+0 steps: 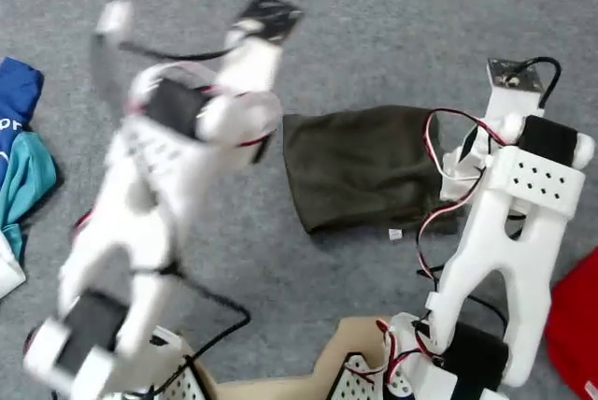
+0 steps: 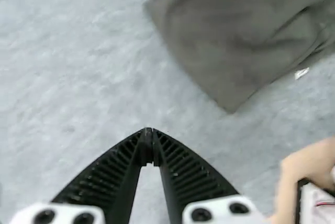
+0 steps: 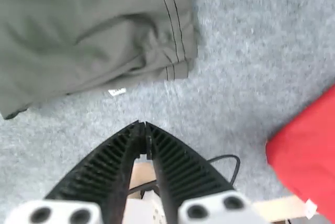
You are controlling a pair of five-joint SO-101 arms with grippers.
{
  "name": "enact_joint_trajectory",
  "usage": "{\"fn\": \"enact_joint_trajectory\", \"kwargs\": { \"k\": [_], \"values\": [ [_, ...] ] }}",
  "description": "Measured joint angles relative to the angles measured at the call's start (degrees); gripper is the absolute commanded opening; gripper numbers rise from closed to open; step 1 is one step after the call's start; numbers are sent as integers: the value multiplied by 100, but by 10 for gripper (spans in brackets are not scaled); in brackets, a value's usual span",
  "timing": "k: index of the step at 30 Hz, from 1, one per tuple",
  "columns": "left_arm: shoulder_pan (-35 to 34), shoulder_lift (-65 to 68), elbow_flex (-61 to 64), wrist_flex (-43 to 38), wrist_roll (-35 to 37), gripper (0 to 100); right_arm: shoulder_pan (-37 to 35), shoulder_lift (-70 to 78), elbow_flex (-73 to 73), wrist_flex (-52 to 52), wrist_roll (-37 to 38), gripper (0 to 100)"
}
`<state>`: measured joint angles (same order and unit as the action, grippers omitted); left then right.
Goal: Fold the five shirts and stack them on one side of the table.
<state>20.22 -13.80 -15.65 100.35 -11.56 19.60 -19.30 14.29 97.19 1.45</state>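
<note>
Progress: olive shirt (image 1: 364,166) looks folded at centre of table (image 1: 420,35), not yet stacked.
We read left gripper (image 2: 148,140) and right gripper (image 3: 142,132) both closed, empty; blue-teal shirt (image 1: 23,171) at left edge and red shirt (image 1: 575,325) at right edge left to do.

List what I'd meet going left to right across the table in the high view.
blue and teal shirt → left arm → olive shirt → right arm → red shirt

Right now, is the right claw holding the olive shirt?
No, the right claw is shut and empty, its tips clear of the olive shirt.
</note>
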Motion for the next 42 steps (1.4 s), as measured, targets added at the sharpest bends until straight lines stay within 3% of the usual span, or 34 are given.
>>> {"fn": "enact_joint_trajectory", "kwargs": {
  "k": [12,16,22,29,33,36,42],
  "values": [
    [-3226,-3622,3138,0,-413,20,9,0,0,220,-35,6],
    [-3956,-4466,3745,9,-598,20,202,-26,0,387,-26,6],
    [-4167,-5134,4141,9,-615,20,914,-475,0,387,-35,6],
    [-4185,-5459,4651,9,-615,20,905,-738,387,352,-35,9],
    [-4185,-5626,4835,9,-615,20,484,-738,1020,-422,-141,9],
    [-4185,-5776,4835,9,-607,20,281,-738,1495,-949,-809,30],
    [-4185,-5934,4835,9,-615,20,-18,-738,2233,-1670,-2277,179]
  ]
}}
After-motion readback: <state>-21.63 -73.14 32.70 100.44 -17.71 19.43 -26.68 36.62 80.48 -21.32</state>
